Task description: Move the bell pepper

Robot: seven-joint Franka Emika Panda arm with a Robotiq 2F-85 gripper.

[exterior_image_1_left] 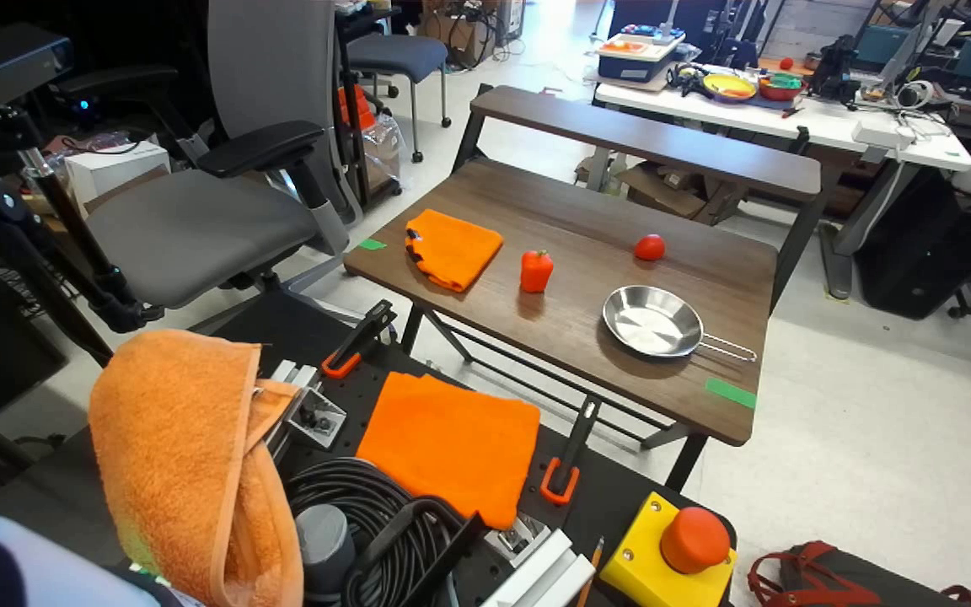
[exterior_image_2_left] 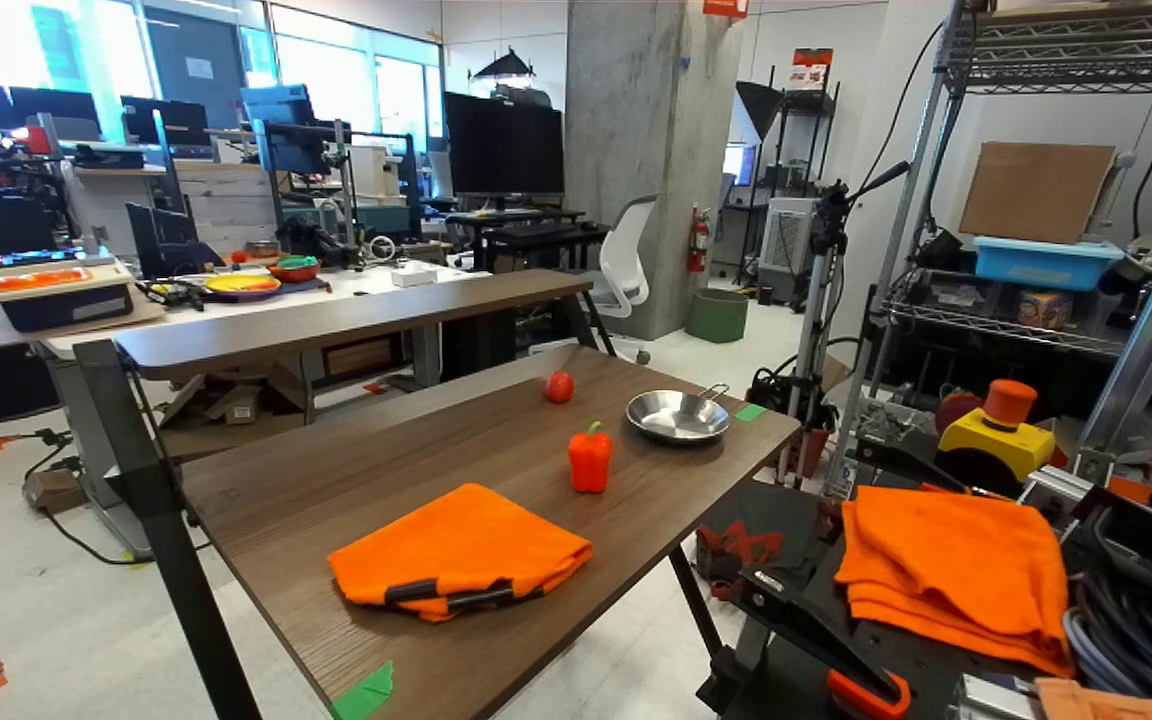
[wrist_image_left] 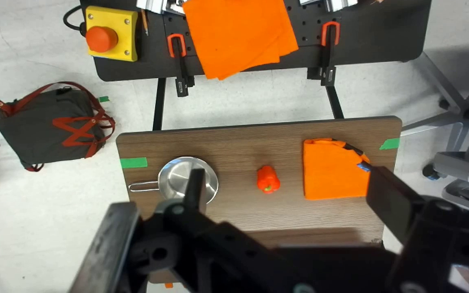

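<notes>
Bell pepper (exterior_image_2_left: 590,464) — orange-red, blocky, green-stemmed, upright on table (exterior_image_2_left: 476,450); hand (wrist_image_left: 289,189) — spread apart.

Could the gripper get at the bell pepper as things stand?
Probably yes. In the wrist view the gripper is open, and the bell pepper stands apart from the metal pan and nearby orange cloth, with nothing covering it. How far it can reach isn't shown.
</notes>
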